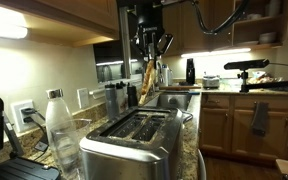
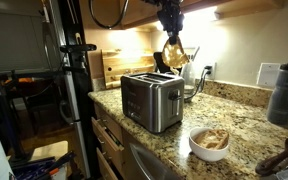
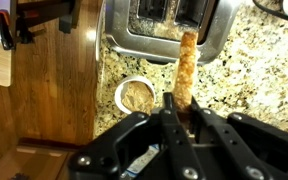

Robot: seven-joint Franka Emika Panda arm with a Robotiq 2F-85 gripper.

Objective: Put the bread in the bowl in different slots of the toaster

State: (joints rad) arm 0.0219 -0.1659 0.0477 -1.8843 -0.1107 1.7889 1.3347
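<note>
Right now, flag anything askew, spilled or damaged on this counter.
Nothing looks spilled or damaged. Only oddity: one bread slice hangs slightly tilted in the gripper above the toaster, not yet in a slot. The bowl sits upright with more bread inside.

**Speckled granite bench and what stands on it**

The bench is a speckled tan-and-brown granite counter that runs along the wall. A large boxy brushed stainless-steel toaster stands on it close to the front edge, its two dark slots facing up. Near the toaster but not touching it sits a small round white bowl with tan bread in it. In the wrist view the bowl rests on bare granite just in front of the toaster. A tall grey bottle stands well apart from both. A pale wooden cutting board stands upright at the wall behind the toaster. In an exterior view a clear bottle with a silver cap stands just beside the toaster.
</note>
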